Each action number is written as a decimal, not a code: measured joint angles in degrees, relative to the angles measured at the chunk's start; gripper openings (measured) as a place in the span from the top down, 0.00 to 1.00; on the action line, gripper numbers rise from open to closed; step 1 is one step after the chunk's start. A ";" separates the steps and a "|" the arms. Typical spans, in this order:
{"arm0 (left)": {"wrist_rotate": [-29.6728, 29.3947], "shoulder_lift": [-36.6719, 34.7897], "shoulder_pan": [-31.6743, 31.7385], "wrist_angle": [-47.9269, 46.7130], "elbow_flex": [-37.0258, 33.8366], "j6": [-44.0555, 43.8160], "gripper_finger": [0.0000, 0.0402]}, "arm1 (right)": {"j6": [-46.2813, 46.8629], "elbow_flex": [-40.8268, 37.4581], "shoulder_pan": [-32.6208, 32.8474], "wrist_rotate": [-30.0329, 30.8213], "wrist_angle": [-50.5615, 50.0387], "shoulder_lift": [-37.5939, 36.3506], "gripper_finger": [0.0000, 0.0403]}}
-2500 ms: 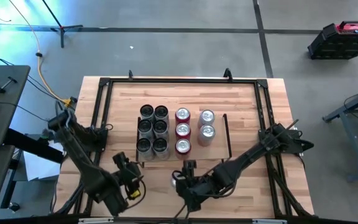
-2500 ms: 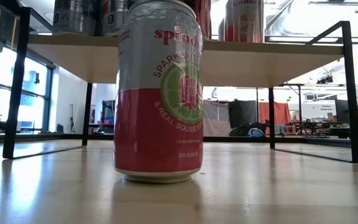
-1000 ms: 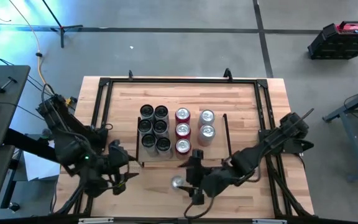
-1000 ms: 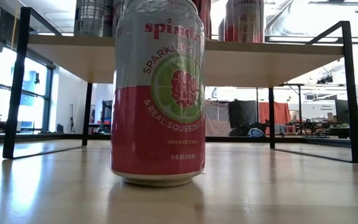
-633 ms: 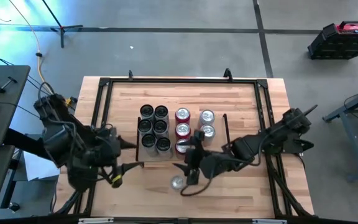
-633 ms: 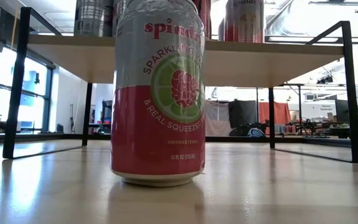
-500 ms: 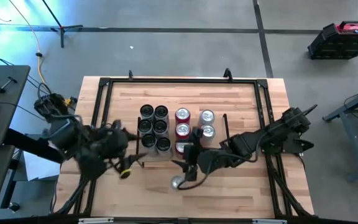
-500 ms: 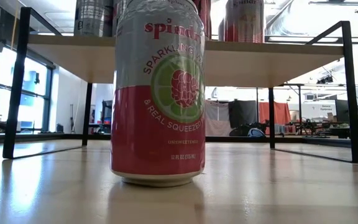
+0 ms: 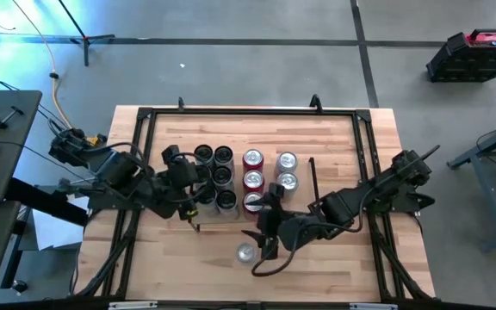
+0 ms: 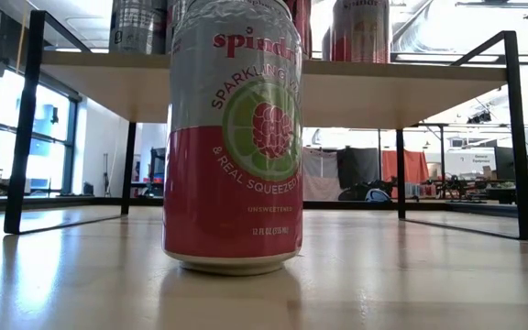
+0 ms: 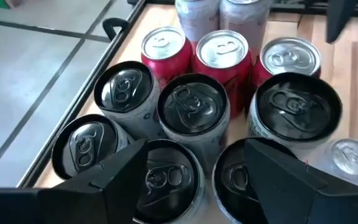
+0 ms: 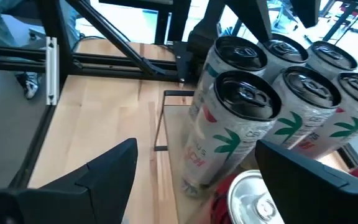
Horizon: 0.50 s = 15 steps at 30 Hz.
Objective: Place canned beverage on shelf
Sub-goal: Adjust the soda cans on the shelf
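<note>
A silver and pink can [image 9: 246, 252] stands upright on its base on the tabletop, just in front of the shelf [image 9: 304, 203]; it fills the low view [image 10: 234, 137]. My right gripper [image 9: 262, 235] hovers open well above that can, by the shelf's front. My left gripper [image 9: 185, 195] hangs open over the shelf's left end, above the black-topped cans [image 11: 191, 106], with nothing between its fingers. The shelf [image 10: 383, 92] carries several black-topped cans, three red cans [image 9: 253, 181] and two silver ones [image 9: 286, 172].
Black rails [image 9: 140, 155] edge the wooden tabletop. The shelf's thin wire end frame [image 9: 314, 185] stands upright at its right end. Bare wood lies to the right of the shelf and along the near edge [image 9: 334, 267].
My left gripper has swung from the table's near left corner up and toward the shelf's left end, rolling as it went, and stays open. My right gripper has risen a little and drawn toward the shelf, away from the standing can, which has turned and shifted slightly toward the near edge.
</note>
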 joint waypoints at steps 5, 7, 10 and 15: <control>1.49 0.00 -0.01 -0.21 0.00 4.10 0.36 | 0.23 0.00 0.36 0.86 -0.61 0.02 0.23; 1.74 0.41 0.21 -0.42 0.00 4.82 0.36 | 0.23 0.00 0.36 0.88 -0.65 0.02 0.23; 2.90 1.43 1.12 -1.62 0.01 5.18 0.36 | 0.23 0.00 0.20 0.90 -0.63 0.02 0.23; 3.11 2.33 1.54 -1.24 0.17 7.11 0.36 | 0.23 0.00 -0.06 0.92 -0.66 0.02 0.23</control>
